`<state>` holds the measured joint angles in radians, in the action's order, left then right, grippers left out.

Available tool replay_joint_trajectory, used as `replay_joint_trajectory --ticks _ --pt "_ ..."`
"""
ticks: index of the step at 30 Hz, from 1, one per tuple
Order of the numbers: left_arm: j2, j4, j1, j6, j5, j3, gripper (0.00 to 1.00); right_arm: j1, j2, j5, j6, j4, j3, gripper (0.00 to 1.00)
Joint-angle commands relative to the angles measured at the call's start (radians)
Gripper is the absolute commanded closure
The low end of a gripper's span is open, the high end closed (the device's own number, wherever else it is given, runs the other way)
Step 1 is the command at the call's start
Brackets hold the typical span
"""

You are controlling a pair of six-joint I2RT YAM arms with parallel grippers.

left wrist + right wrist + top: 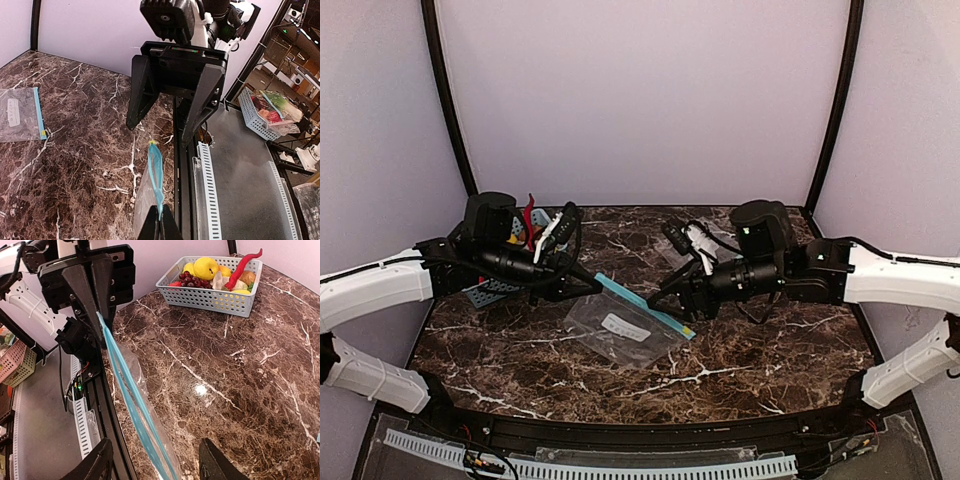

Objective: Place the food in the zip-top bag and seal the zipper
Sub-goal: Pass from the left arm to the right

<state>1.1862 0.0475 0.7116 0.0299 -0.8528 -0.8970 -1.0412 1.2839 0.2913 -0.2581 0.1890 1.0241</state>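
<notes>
Zipper [645, 306] of the zip-top bag [620, 335] stretches on a slant mid-table, its long axis running far-left to near-right between the two arms. The clear pouch and its white label spread toward the near edge. The left gripper [160, 226] has its fingers pressed together on the strip's far-left end. The right gripper [158, 132] faces it, fingers spread wide with the strip passing between them. Lemons [205, 267] sit in the blue basket [210, 300] behind the left arm, beside grapes [194, 281] and a red chili [243, 262]. A second bag [17, 112] lies flat on the marble table [770, 350] beyond the right arm
</notes>
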Motion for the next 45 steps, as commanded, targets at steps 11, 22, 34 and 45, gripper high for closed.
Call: replay_joint_trajectory --ticks 11,22,34,45 --pt "0.000 0.017 0.008 -0.012 -0.049 -0.026 0.99 -0.005 0.071 0.000 0.012 0.032 0.068 0.53" --pt "-0.002 0.017 0.008 -0.012 -0.051 -0.025 0.99 -0.004 0.091 0.015 0.022 0.039 0.082 0.54" --pt "-0.002 0.017 0.009 -0.012 -0.054 -0.025 0.99 0.018 0.064 0.028 0.025 0.036 0.087 0.55" --pt "-0.001 0.017 0.011 -0.013 -0.056 -0.025 0.99 0.037 0.067 0.063 0.029 0.017 0.088 0.59"
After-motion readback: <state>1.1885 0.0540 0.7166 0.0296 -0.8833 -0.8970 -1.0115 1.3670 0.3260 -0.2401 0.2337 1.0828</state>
